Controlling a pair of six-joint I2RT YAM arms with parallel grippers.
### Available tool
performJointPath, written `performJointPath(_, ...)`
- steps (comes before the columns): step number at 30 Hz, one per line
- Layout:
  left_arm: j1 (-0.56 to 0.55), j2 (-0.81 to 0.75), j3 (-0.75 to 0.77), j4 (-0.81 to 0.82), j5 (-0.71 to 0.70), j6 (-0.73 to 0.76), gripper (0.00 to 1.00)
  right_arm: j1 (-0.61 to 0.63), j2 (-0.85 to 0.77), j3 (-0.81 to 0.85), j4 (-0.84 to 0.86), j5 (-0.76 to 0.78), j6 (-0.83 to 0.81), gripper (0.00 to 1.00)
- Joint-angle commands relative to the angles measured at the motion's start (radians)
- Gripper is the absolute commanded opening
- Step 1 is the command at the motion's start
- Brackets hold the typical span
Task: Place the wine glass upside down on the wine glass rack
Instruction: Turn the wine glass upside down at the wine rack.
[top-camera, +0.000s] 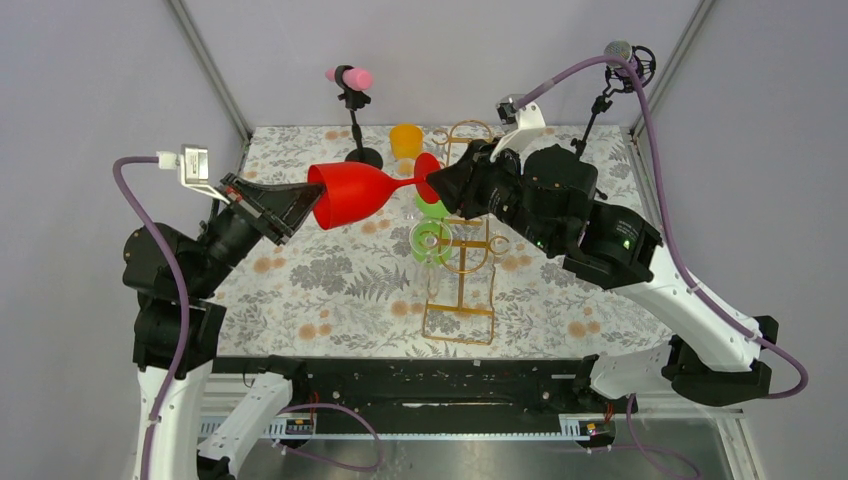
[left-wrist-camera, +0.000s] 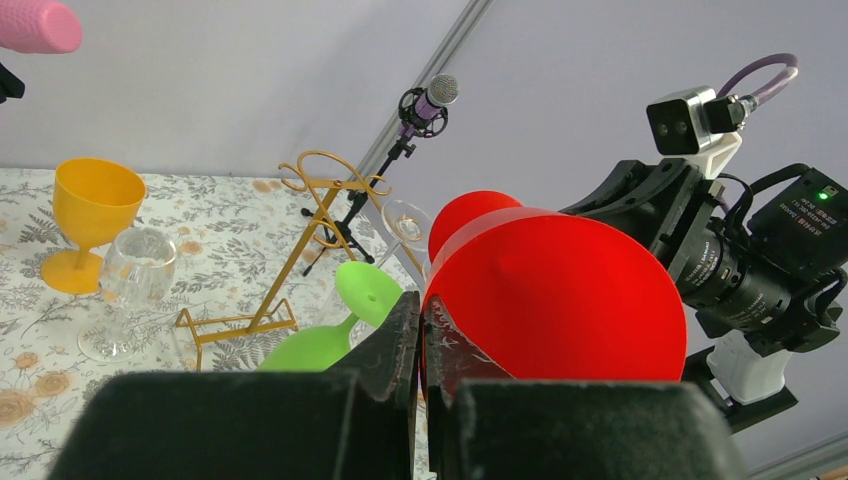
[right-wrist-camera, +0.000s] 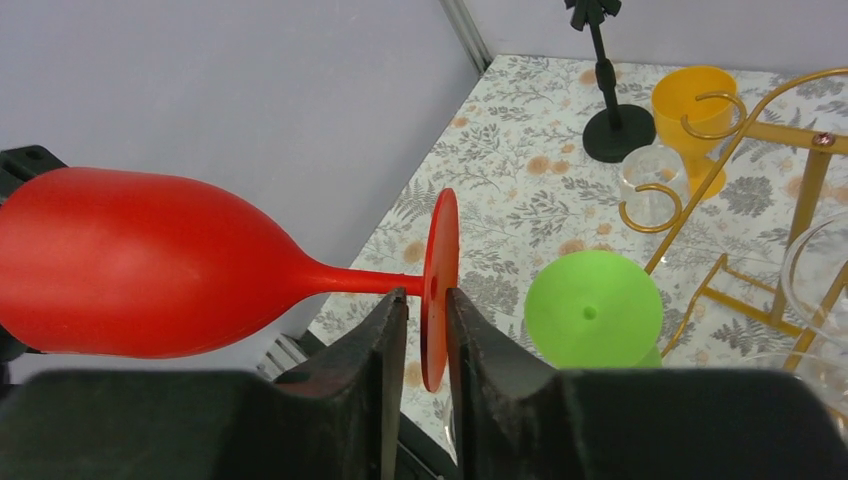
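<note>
Wine glass (top-camera: 355, 192), red: left gripper (left-wrist-camera: 420, 335) pinches its bowl rim; right gripper (right-wrist-camera: 424, 315) sits narrow astride the foot, contact I cannot confirm. It hangs level above the table (top-camera: 330, 285) beside the wine glass rack (top-camera: 462, 290). I judge it light, stiff, slick plastic; stem grips best.

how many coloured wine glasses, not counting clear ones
3: red glass held sideways in the air; green glass upside down at the rack; orange glass upright near the far edge.
</note>
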Motion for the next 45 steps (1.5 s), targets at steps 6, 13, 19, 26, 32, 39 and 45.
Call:
performJointPath(6,-0.006,-0.017,-0.004,0.031,0.032,0.007,0.0,0.009,-0.044,-0.051,0.083,0.017,-0.022,0.02)
performJointPath(13,-0.005,-0.016,0.004,0.037,0.101,0.02,0.48,0.01,-0.179,-0.231,0.273,0.035,-0.056,0.0)
performJointPath(19,-0.005,-0.044,-0.025,0.139,0.196,-0.019,0.68,0.009,-0.374,-0.325,0.303,0.18,-0.124,0.0)
performJointPath(26,-0.005,-0.022,-0.034,0.243,0.272,-0.108,0.71,0.009,-0.523,-0.365,0.172,-0.066,-0.367,0.0)
performJointPath(32,-0.007,-0.01,-0.037,0.277,0.319,-0.149,0.72,0.009,-0.539,-0.388,0.122,-0.199,-0.469,0.0)
performJointPath(39,-0.036,0.021,-0.039,0.245,0.382,-0.109,0.73,0.035,-0.503,-0.413,0.162,-0.181,-0.661,0.0)
performJointPath(45,-0.047,0.045,-0.033,0.211,0.427,-0.058,0.72,0.194,-0.47,-0.444,0.284,-0.153,-0.908,0.0)
